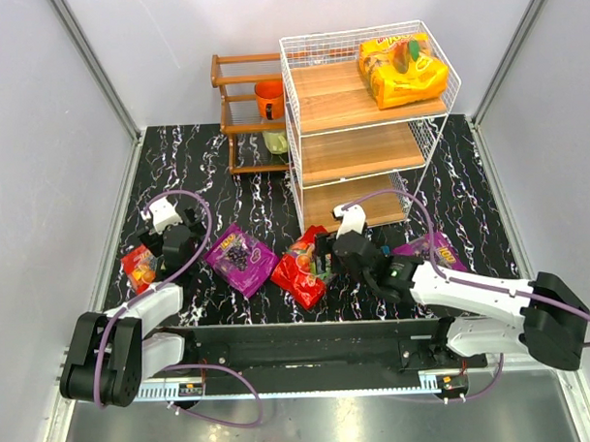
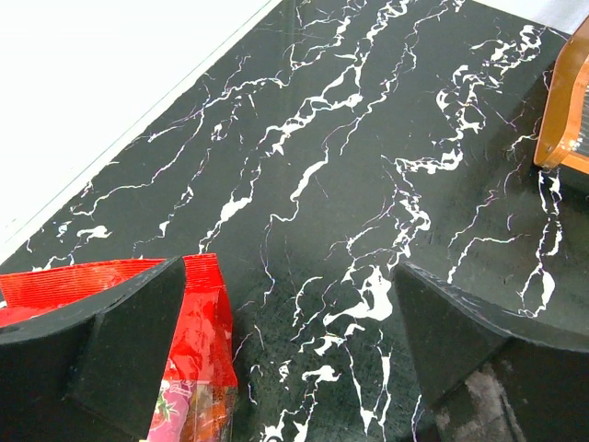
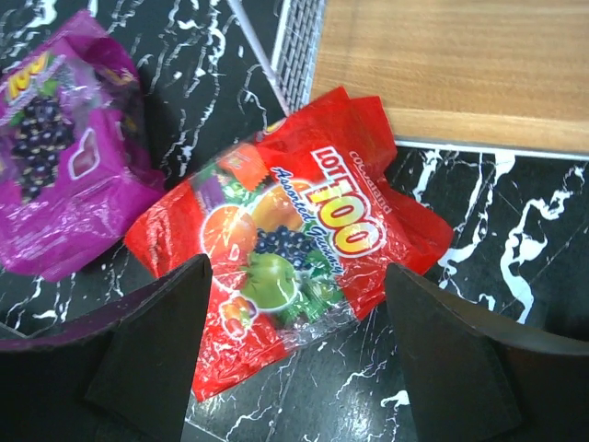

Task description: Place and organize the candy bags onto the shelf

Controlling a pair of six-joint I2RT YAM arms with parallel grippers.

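Note:
The white wire shelf [image 1: 360,131] stands at the back. An orange-yellow candy bag [image 1: 403,70] lies on its top board. On the black marble table lie a red bag [image 1: 140,267] at the left, a purple bag [image 1: 240,258], a second red bag [image 1: 299,271] and a purple bag [image 1: 431,247] partly hidden by the right arm. My left gripper [image 1: 172,247] is open and empty [image 2: 290,276], with the left red bag [image 2: 201,318] beside and under its left finger. My right gripper [image 1: 324,255] is open [image 3: 296,269] just above the middle red bag [image 3: 294,230], not touching it.
A dark brown wooden rack [image 1: 242,102] holds an orange cup [image 1: 269,98] left of the shelf; its corner shows in the left wrist view [image 2: 566,101]. In the right wrist view, the purple bag [image 3: 64,166] lies left of the red one, below the shelf's bottom board [image 3: 451,64].

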